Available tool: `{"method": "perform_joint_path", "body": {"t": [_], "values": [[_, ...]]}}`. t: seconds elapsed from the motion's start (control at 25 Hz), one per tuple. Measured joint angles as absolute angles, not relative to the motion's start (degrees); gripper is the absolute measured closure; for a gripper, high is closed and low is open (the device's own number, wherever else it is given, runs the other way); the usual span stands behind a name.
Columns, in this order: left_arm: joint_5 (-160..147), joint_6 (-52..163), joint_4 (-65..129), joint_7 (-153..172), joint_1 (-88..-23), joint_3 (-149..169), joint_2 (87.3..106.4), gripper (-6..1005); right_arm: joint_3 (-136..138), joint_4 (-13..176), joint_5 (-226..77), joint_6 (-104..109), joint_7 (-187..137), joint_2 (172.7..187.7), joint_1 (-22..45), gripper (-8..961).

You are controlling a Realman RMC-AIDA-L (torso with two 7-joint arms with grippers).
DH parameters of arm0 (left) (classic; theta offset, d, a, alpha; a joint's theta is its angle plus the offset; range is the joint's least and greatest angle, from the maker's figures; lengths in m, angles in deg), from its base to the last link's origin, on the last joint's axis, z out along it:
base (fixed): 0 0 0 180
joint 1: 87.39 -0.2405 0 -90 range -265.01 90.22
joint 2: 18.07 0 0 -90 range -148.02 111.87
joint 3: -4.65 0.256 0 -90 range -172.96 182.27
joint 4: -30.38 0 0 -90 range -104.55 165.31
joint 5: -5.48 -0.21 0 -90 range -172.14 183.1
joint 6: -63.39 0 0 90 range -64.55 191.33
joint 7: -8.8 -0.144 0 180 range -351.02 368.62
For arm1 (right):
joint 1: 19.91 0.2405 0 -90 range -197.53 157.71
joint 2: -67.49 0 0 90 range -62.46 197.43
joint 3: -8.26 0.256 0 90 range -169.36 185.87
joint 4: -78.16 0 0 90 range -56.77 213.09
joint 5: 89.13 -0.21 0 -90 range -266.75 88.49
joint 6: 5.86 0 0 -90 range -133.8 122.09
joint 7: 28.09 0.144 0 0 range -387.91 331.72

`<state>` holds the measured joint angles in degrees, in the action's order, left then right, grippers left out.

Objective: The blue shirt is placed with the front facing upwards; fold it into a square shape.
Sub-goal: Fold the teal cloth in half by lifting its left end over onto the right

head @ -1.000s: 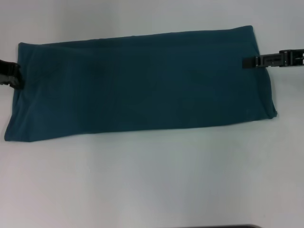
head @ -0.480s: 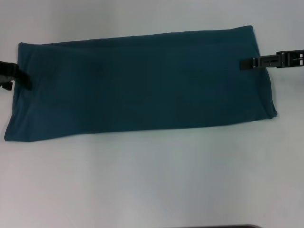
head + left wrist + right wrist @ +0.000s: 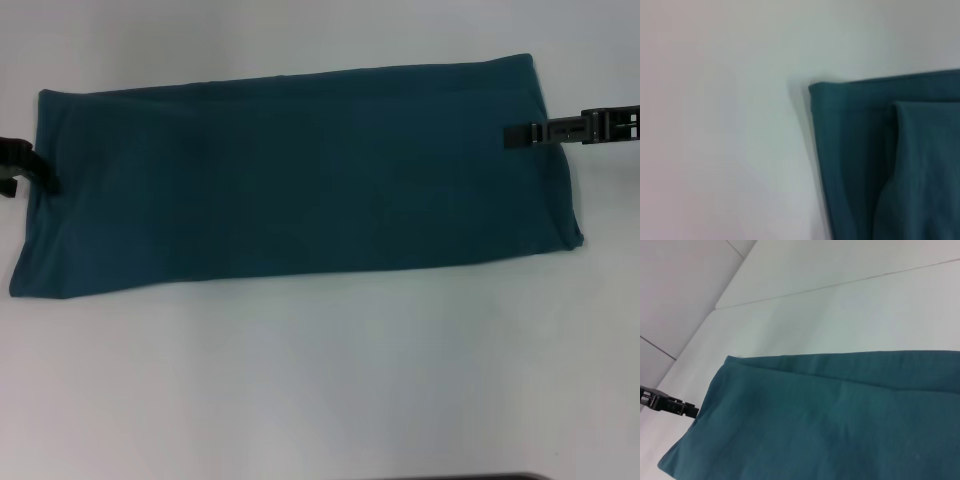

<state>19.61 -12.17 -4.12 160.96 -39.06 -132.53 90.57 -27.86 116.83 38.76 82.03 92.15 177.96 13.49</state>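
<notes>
The blue shirt [image 3: 300, 180] lies flat on the white table, folded into one long teal band with no lettering showing. My left gripper [image 3: 40, 175] is at the middle of the band's left end, touching its edge. It also shows in the right wrist view [image 3: 690, 411], against that same edge. My right gripper [image 3: 508, 135] reaches in from the right, low over the upper part of the band's right end. The left wrist view shows a corner of the shirt [image 3: 880, 165] with a folded layer on top. The right wrist view shows the shirt [image 3: 840, 425] lengthwise.
The white table [image 3: 320, 380] stretches wide in front of the shirt and behind it. A dark strip [image 3: 470, 477] shows at the near edge of the head view. A table seam [image 3: 840, 285] runs behind the shirt.
My right gripper has slid a little further left over the shirt's right end. My left gripper has shifted slightly nearer along the left edge. The shirt has not moved.
</notes>
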Motion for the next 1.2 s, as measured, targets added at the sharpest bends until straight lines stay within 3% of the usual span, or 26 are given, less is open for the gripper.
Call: {"method": "perform_joint_path", "body": {"t": [0.2, 1.2], "values": [[19.7, -12.0, -1.2, 161.0, -37.8, -132.6, 89.73, 446, -27.9, 116.8, 38.8, 82.0, 92.1, 177.96, 13.5, 37], [19.6, -11.8, 1.3, 161.7, -36.8, -131.6, 89.59, 448, -28.0, 116.8, 38.7, 82.1, 91.6, 177.96, 13.6, 38]]}}
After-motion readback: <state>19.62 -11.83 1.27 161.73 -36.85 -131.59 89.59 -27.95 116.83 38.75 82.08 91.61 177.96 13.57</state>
